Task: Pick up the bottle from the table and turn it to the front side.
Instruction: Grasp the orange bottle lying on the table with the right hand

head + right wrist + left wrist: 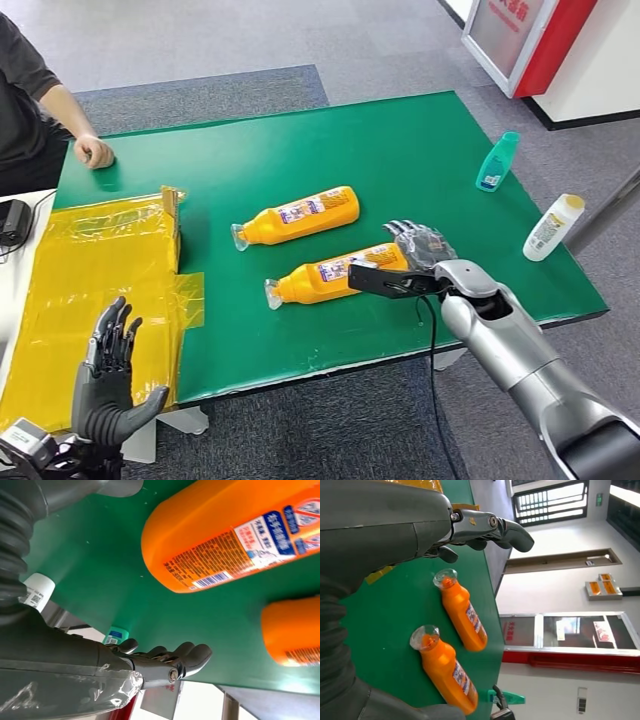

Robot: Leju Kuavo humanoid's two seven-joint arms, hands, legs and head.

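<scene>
Nearby: teal bottle (497, 161), white bottle (553, 227) | right hand (420, 243) spread by near orange bottle (336, 274) | left hand (111, 375) wide

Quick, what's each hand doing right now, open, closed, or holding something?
Left hand: open, fingers spread, holding nothing, raised near the yellow plastic sheet.
Right hand: open, holding nothing, at the base end of the nearer orange bottle.

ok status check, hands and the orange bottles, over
Right hand open at base of near orange bottle, no grip. Left hand open, off table. Far orange bottle lies flat. Nothing blocking.
</scene>
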